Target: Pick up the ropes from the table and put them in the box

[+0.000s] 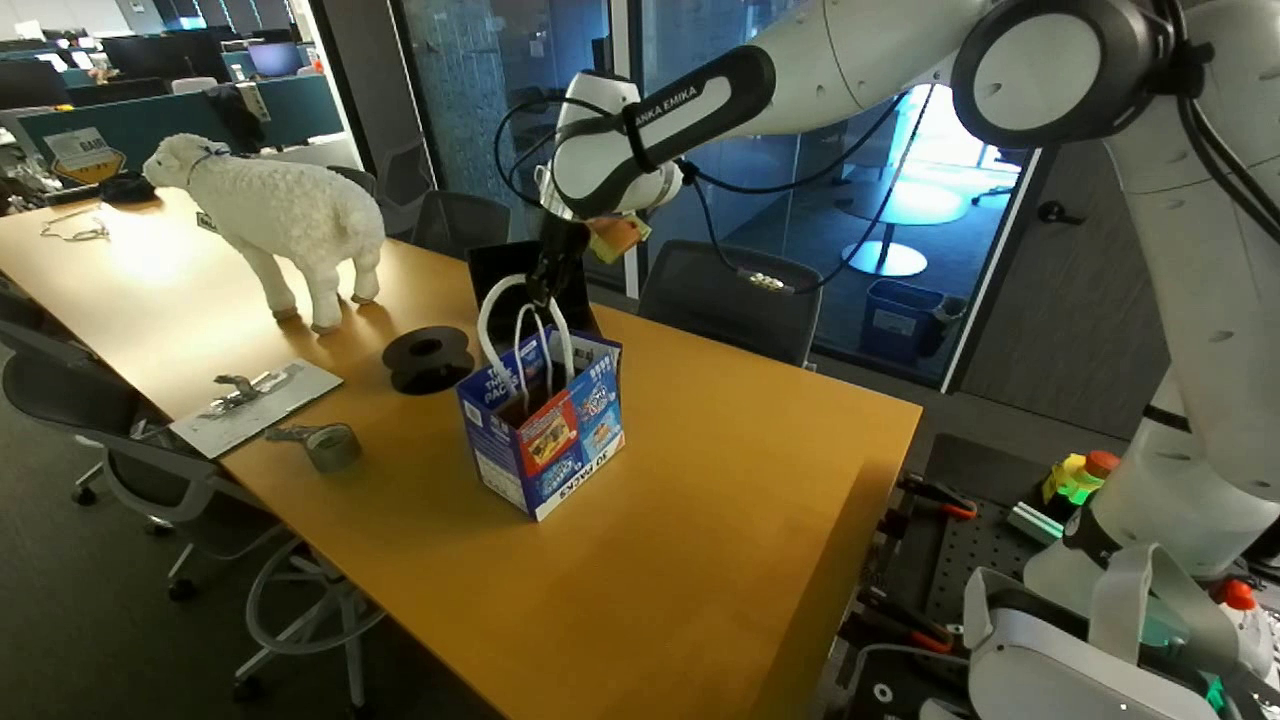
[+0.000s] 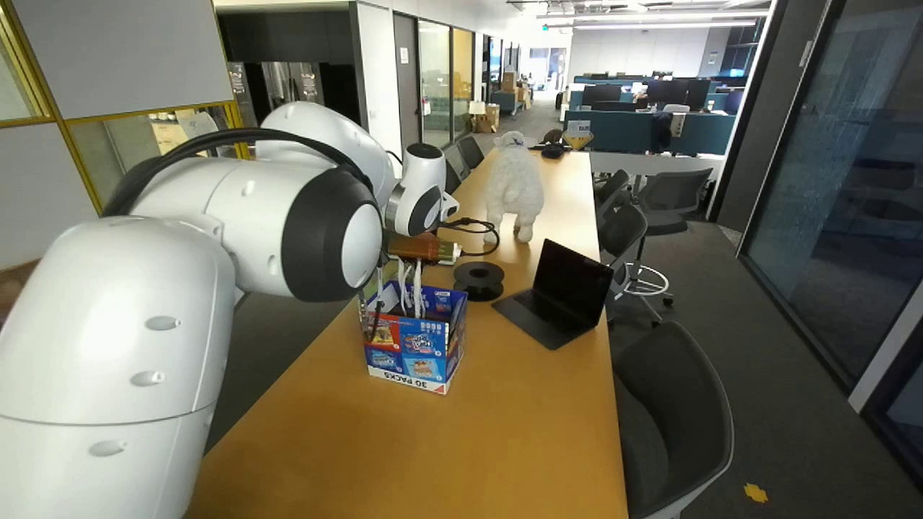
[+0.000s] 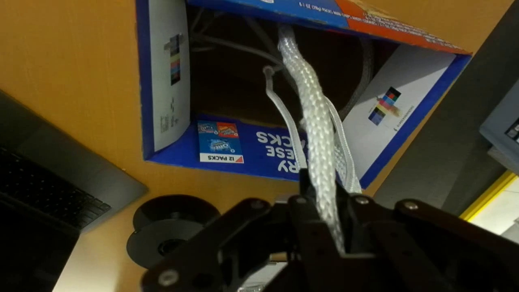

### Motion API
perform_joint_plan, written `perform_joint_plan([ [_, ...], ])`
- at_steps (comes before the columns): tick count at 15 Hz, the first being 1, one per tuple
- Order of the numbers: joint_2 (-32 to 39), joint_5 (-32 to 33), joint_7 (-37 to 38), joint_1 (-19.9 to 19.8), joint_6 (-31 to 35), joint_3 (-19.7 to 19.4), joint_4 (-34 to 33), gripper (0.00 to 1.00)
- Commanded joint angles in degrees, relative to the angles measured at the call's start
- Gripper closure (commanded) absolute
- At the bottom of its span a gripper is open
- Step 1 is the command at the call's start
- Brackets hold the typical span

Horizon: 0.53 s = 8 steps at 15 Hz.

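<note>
The blue box (image 1: 545, 455) with colourful printed sides stands open-topped on the tan-orange table (image 1: 700, 500). It also shows in an exterior view (image 2: 407, 353) and in the wrist view (image 3: 259, 148). The white ropes (image 1: 487, 325) rise in loops out of the box up to my gripper (image 1: 545, 290). In the wrist view the gripper (image 3: 326, 178) is shut on the ropes (image 3: 312, 101) above the box's edge. Their lower parts hang inside the box, and some strands show in its dark interior. The ropes also show in an exterior view (image 2: 417, 288), where the arm hides the fingertips.
A black spool (image 1: 428, 360) and an open black laptop (image 2: 562, 303) stand close to the box. A clipboard (image 1: 260, 400), a tape roll (image 1: 332, 447) and a white toy sheep (image 1: 285, 220) are farther along the table. A thin looped item (image 1: 75, 228) lies at the far end.
</note>
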<state>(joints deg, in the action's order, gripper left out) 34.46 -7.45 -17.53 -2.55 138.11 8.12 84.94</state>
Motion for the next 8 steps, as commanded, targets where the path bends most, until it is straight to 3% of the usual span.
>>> perform_joint_plan([
  [1, 2.61, -0.76, -1.07, -0.79, -0.92, 0.46, -2.33, 0.92],
  [2, 3.2, -0.17, -0.36, -0.56, -1.45, -0.01, -2.73, 0.93],
  [3, 3.59, 0.57, 0.57, -0.15, -2.25, -0.61, -3.0, 0.67],
  [5, 3.99, 1.69, 1.2, 0.28, -2.89, -1.46, -2.98, 0.63],
  [8, 2.91, 3.59, 1.71, 0.67, -4.29, -2.71, -1.74, 0.38],
])
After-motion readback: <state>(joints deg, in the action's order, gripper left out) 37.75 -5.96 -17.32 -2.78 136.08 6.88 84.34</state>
